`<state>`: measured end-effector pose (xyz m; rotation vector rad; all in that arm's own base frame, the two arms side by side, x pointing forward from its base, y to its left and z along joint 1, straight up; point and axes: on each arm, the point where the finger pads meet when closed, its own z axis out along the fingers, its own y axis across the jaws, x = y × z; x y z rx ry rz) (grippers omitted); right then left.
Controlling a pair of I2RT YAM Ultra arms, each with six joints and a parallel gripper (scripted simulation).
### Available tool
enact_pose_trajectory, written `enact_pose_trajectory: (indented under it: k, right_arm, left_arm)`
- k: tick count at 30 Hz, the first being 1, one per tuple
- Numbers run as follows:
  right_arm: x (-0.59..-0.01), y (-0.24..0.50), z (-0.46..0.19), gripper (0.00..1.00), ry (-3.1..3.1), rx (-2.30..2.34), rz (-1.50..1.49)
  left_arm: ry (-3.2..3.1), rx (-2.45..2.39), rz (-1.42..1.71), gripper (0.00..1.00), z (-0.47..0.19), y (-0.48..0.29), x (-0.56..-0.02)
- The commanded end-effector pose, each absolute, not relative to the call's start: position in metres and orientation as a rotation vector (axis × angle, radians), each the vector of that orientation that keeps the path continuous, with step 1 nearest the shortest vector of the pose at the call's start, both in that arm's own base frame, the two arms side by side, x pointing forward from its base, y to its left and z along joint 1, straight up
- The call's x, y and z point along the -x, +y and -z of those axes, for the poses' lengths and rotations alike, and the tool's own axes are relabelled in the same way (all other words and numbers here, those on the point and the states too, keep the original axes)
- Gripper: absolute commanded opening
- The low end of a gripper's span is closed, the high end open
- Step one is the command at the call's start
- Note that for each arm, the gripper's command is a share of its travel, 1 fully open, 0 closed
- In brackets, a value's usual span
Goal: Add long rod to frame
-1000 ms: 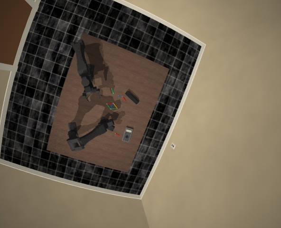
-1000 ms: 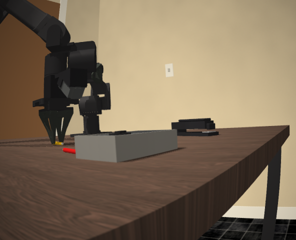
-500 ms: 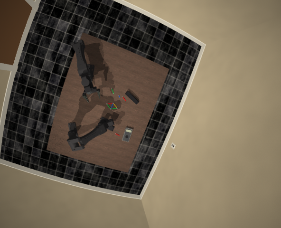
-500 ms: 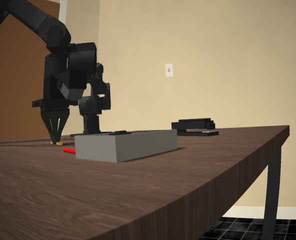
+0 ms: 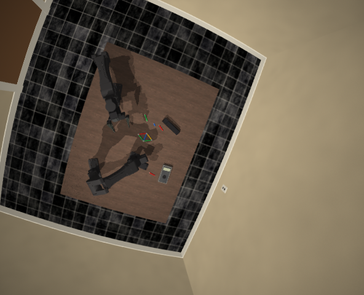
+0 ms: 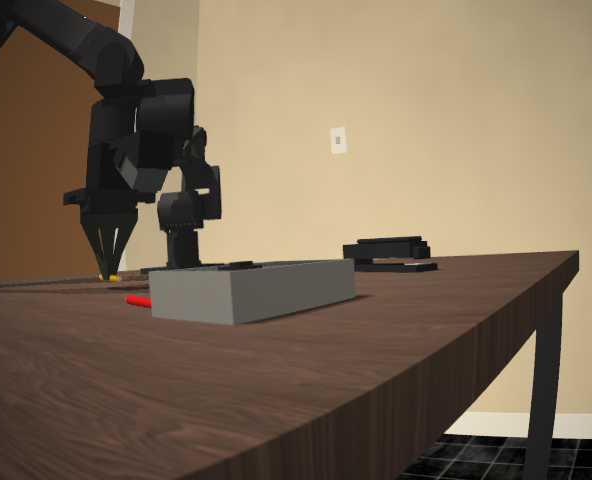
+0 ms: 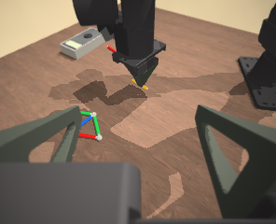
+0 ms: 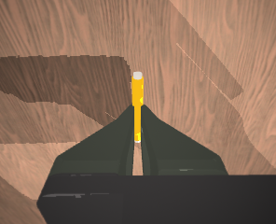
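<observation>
The frame (image 5: 147, 140) (image 7: 96, 126) lies on the table as a diamond of red, green and yellow rods with a blue rod across it and steel balls at its corners. Part of it is hidden by a left finger in the left wrist view. My right gripper (image 6: 108, 275) (image 7: 141, 85) (image 8: 137, 112) is shut on a yellow rod (image 6: 116, 278) (image 7: 144, 87) (image 8: 137, 91), close to the table top. The rod's pale end sticks out beyond the fingertips. My left gripper (image 5: 121, 128) (image 7: 138, 111) is wide open and empty, above the table beside the frame.
A green rod (image 5: 146, 117), a short blue rod (image 5: 154, 125) and a red rod (image 5: 160, 127) lie near a black box (image 5: 171, 126). Another red rod (image 5: 152, 174) (image 6: 137, 301) (image 7: 111, 49) lies by the grey meter (image 5: 164, 177) (image 6: 193, 295) (image 7: 84, 44).
</observation>
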<state>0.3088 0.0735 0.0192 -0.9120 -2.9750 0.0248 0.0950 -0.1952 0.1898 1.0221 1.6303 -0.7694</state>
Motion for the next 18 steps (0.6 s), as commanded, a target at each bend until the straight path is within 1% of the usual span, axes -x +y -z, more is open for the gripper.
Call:
enact_pose_trajectory:
  k: [1, 8, 12, 18]
  right_arm:
    - [-0.318, 0.076, -0.062, 0.0, -3.018, 0.93, 0.015]
    - [-0.317, 0.083, -0.062, 0.0, -2.973, 0.976, -0.018]
    - [-0.33, 0.108, -0.064, 0.0, -2.968, 0.973, -0.024]
    - [-0.351, 0.139, -0.065, 0.0, -2.984, 0.947, -0.02]
  left_arm:
    - [1.626, -1.016, 0.77, 1.0, -0.19, -0.194, -0.094]
    - [1.659, -1.038, 0.754, 1.0, -0.182, -0.191, -0.093]
    - [1.746, -1.073, 0.695, 1.0, -0.183, -0.176, -0.092]
    - [1.868, -1.023, 0.598, 1.0, -0.228, -0.142, -0.094]
